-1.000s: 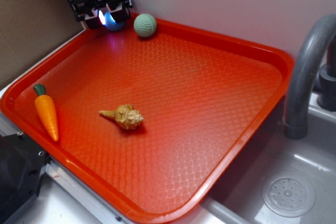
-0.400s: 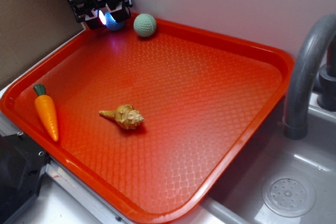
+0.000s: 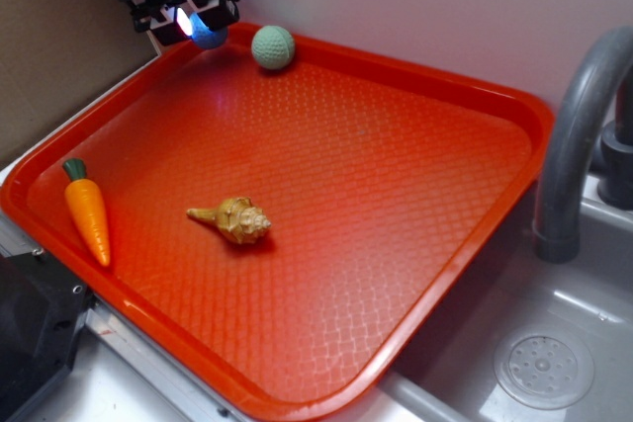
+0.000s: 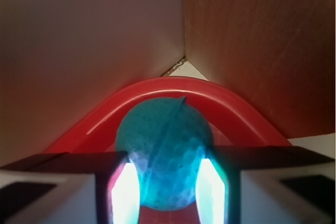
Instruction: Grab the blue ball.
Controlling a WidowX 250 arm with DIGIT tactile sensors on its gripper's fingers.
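The blue ball (image 3: 207, 33) hangs just above the far left corner of the red tray (image 3: 415, 145), held between the fingers of my gripper (image 3: 194, 23). In the wrist view the dimpled blue ball (image 4: 164, 150) fills the space between the two glowing pads (image 4: 125, 192), with my gripper (image 4: 167, 192) shut on it. The tray's curved corner rim (image 4: 173, 85) shows behind and below the ball.
A pale green ball (image 3: 273, 47) lies on the tray right of my gripper. A toy carrot (image 3: 87, 214) rests by the left rim and a tan seashell (image 3: 235, 220) near the middle. A grey faucet (image 3: 579, 135) and sink (image 3: 544, 363) stand at right; walls meet behind the corner.
My gripper has risen and shifted slightly back-left with the blue ball in it; the ball has left the tray floor. Nothing else moved.
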